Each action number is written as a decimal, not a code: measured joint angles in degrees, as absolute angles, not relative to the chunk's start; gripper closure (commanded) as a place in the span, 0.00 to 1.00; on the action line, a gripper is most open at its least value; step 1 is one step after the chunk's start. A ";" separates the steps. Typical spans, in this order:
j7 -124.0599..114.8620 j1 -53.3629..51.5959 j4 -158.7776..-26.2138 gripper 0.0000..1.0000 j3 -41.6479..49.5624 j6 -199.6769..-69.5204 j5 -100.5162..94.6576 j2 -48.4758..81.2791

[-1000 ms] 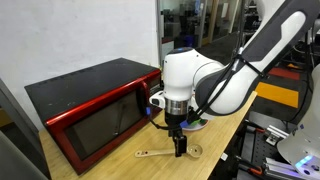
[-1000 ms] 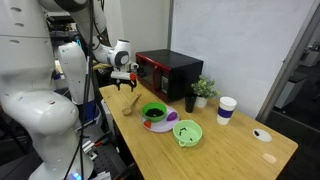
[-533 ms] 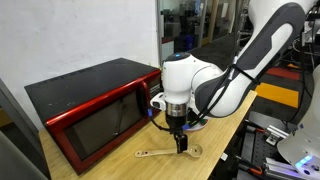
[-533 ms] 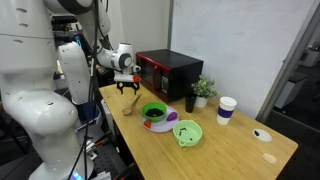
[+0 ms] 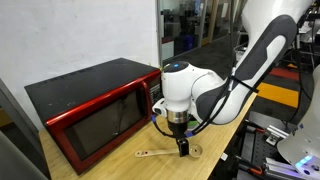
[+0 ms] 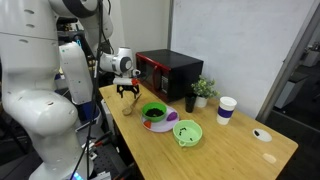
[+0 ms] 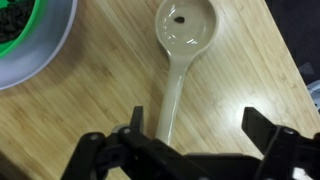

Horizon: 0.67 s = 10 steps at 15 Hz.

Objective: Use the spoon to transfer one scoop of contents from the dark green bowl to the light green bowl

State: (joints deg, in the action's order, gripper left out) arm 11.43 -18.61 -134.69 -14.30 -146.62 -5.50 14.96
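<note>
The table [image 6: 230, 140] filled the lower middle and right of an exterior view, with the microwave [image 6: 168, 72] boxing in the upper middle. The dark green bowl [image 6: 154, 113] sat at centre holding its contents [image 7: 15, 25], and the light green bowl [image 6: 187, 132] was just lower right. The spoon [image 7: 178, 60] lay flat at top centre of the wrist view, bare wood around it and the table edge near on the right. The gripper [image 7: 195, 125] hovered over its handle, jaws spread wide, holding nothing. Seemingly 0 steps were done: grasp, scoop and tip remained.
</note>
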 measured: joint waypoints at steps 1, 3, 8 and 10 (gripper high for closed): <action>10.23 -18.65 -134.68 0.00 -14.30 -146.62 -6.14 15.30; 7.81 -18.79 -134.68 0.00 -14.30 -146.62 -7.40 15.91; 2.69 -19.05 -134.64 0.00 -14.21 -146.95 -8.80 17.21; 0.50 -19.23 -134.64 0.00 -13.97 -147.64 -9.21 17.70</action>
